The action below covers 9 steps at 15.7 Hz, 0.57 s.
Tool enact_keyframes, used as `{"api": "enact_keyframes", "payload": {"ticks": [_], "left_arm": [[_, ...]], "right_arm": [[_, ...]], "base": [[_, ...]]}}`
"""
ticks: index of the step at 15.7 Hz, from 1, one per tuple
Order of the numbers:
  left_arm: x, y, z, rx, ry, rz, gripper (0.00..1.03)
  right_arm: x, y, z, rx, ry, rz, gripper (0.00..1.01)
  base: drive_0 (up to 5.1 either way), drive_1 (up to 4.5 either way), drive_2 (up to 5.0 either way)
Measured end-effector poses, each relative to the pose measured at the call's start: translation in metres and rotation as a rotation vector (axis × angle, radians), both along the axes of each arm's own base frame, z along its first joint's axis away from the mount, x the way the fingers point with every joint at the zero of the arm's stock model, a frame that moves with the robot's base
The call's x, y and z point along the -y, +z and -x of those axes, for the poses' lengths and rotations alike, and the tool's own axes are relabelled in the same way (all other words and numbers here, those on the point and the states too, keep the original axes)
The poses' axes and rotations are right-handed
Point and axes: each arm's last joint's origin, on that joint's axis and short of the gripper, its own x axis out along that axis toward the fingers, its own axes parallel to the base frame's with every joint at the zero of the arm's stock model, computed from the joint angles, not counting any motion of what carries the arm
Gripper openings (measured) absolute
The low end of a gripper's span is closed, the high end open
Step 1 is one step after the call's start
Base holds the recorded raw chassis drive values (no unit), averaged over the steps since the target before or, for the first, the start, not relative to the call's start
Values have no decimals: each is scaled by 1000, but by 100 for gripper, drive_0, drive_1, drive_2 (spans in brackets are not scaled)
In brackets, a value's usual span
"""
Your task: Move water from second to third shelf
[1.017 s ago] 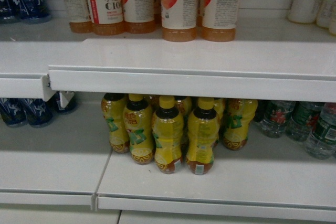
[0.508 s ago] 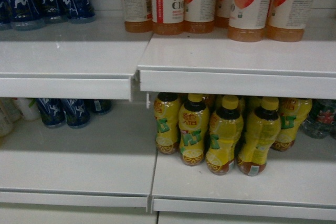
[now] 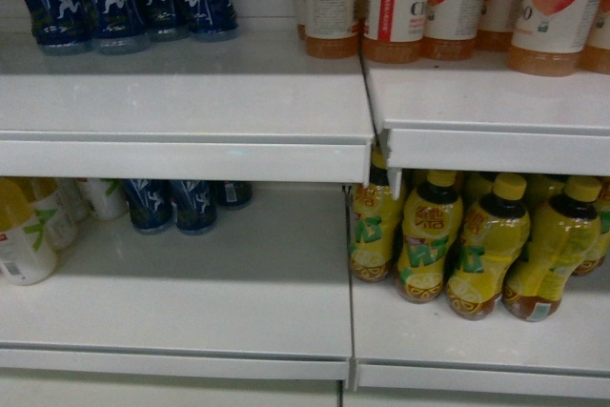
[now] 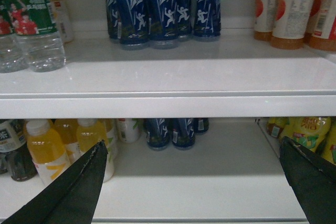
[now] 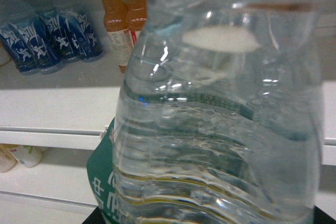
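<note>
Close against the right wrist camera, a water bottle (image 5: 220,129), clear and ribbed, green label at its lower left; filling most of that view. Right gripper holding it.

Left gripper (image 4: 194,182) spread wide, holding nothing, its two dark fingers (image 4: 79,187) at the bottom corners of the left wrist view, level with the lower shelf (image 4: 199,192).

On the upper shelf (image 4: 173,72) in that view: two green-labelled waters (image 4: 31,24) at far left, at least three blue bottles (image 4: 163,9) in the middle, three orange drinks (image 4: 294,9) at right.

In the head view, four yellow tea bottles (image 3: 467,245) in the front row on the lower shelf, three blue bottles (image 3: 186,205) further back to the left.
</note>
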Motion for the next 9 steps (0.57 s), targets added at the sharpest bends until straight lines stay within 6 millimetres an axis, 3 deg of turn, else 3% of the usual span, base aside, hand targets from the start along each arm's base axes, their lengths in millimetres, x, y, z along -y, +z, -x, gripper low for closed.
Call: {"api": "enact_keyframes", "payload": {"ticks": [9], "left_arm": [[0, 0, 0, -1, 1, 0, 98]], "right_arm": [[0, 0, 0, 2, 0, 0, 41]], "base": [[-499, 243, 243]]}}
